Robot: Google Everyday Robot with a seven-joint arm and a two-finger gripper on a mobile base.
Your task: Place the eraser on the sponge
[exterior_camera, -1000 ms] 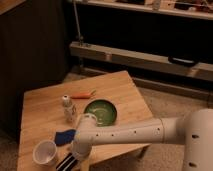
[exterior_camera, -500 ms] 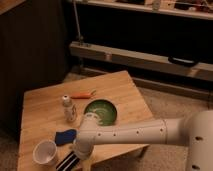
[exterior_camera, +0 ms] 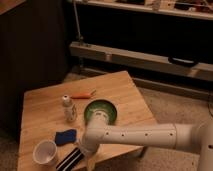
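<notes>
Now the claw point(exterior_camera: 86, 155) sits low at the counter's point(exterior_camera: 120, 90) front edge, likely working the eraser point(exterior_camera: 70, 159) just left of it; the sponge point(exterior_camera: 66, 136) lies just beyond, bare. It grips nothing; whether it is open, I cannot tell.

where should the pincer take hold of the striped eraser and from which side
Grip the eraser across its narrow width, mid-length, from straight above. It lies flat at the front edge of the table with the white cup close beside it, so a side approach looks cramped. The pincer is at its end away from the cup.
</notes>
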